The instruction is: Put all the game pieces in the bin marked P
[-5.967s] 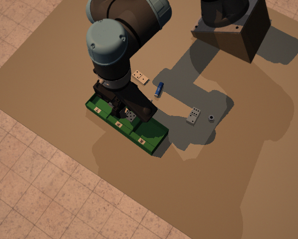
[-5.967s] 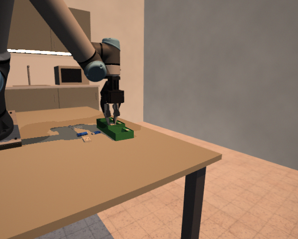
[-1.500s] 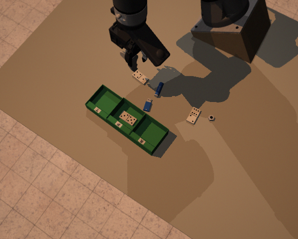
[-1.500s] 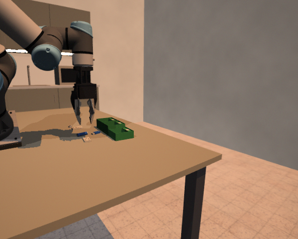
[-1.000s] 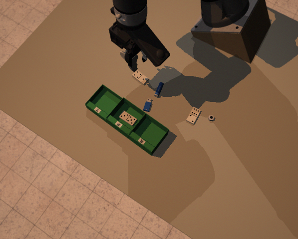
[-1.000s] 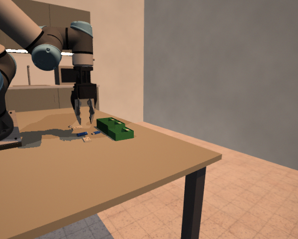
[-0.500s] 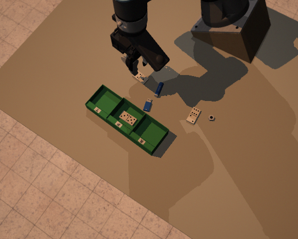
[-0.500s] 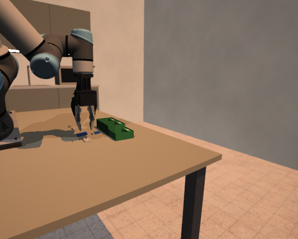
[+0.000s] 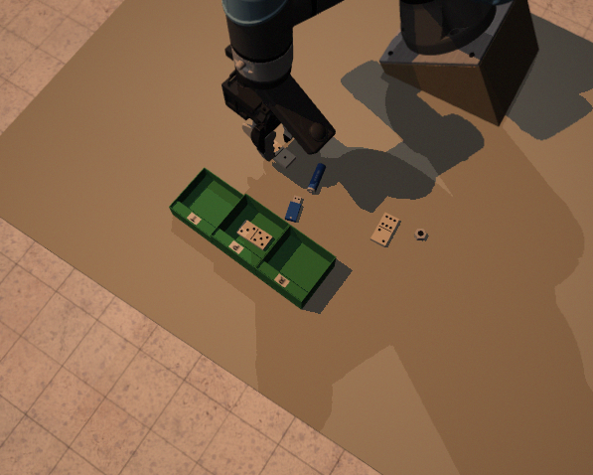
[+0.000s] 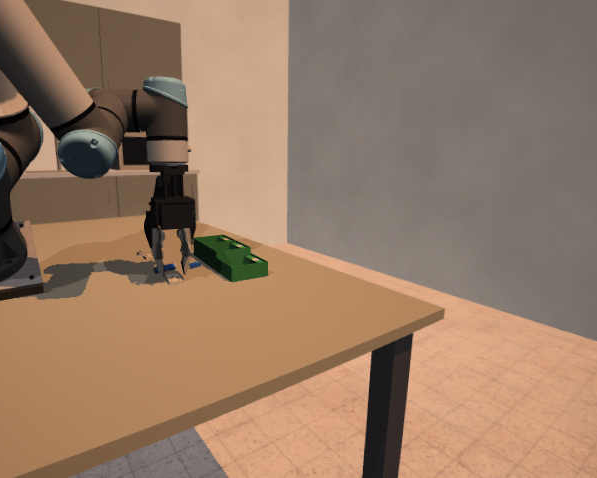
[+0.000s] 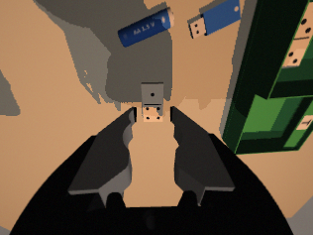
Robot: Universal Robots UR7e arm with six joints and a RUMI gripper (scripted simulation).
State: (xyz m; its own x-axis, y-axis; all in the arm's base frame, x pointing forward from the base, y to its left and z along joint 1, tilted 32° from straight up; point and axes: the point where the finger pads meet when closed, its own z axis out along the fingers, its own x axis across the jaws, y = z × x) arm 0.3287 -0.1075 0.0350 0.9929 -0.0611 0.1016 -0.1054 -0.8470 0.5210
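A tan domino [image 9: 284,158] lies flat on the table just behind the green bin. My gripper [image 9: 275,147] has come down over it, with the fingers part open. In the wrist view the fingertips stand on either side of the near end of the domino [image 11: 153,104], with small gaps. In the exterior view the gripper [image 10: 171,264] reaches table level. The green three-compartment bin [image 9: 249,243] holds one domino [image 9: 254,235] in its middle compartment, labelled P [image 9: 235,247]. Another domino [image 9: 385,229] lies on the table to the right.
A blue battery [image 9: 316,177] and a blue USB stick [image 9: 294,208] lie between the gripper and the bin. A small nut [image 9: 420,234] sits right of the far domino. The arm's base [image 9: 460,56] stands at the back right.
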